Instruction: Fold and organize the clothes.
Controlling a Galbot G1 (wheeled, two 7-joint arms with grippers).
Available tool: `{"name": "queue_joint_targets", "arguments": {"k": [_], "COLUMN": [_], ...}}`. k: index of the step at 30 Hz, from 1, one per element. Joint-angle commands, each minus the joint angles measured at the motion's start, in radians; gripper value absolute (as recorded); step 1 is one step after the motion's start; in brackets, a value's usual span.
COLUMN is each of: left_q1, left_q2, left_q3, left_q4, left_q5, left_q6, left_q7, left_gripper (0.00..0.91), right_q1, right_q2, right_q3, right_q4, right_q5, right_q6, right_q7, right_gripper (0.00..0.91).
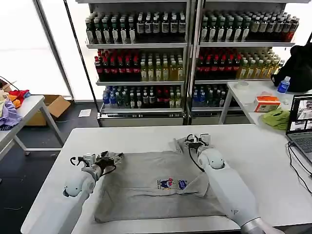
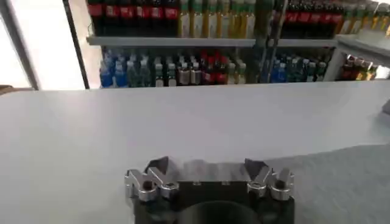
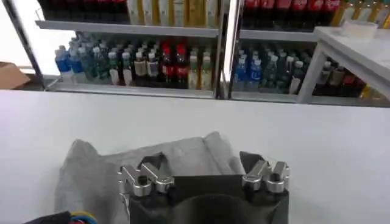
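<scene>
— Jaws? Both wide, nothing held. Left gripper (image 1: pixel 113 157) low at the light grey shirt's (image 1: pixel 146 187) left upper edge; right gripper (image 1: pixel 197 141) over the bunched cloth at its far right corner.

— Shirt's position?

— Spread flat on the white table (image 1: pixel 253 161), centre front, multicoloured chest print (image 1: pixel 171 184) facing up, right arm lying across its right side.

— Behind?

— Shelves of bottles (image 1: pixel 141 68).
</scene>
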Motion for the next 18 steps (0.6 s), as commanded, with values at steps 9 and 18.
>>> {"name": "queue_joint_targets", "arguments": {"k": [9,18], "left_q1": [0.09,0.077], "left_q2": [-0.004,-0.026], "left_q3": [-0.017,-0.031], "left_q4": [-0.061,-0.055], "left_q5": [0.022,0.021], "left_q6": [0.006,-0.039], "left_q7": [-0.002,-0.013], "left_gripper": [0.0,0.0], "right_q1": [-0.073,-0.108], "right_q2": [-0.009,-0.017], "right_q3": [0.031,0.053], "right_q4": [0.049,0.145], "right_q5": [0.013,0.042], "right_q6": [-0.009,-0.015], "right_q7": [0.035,0.064], "right_gripper": [0.0,0.0]}}
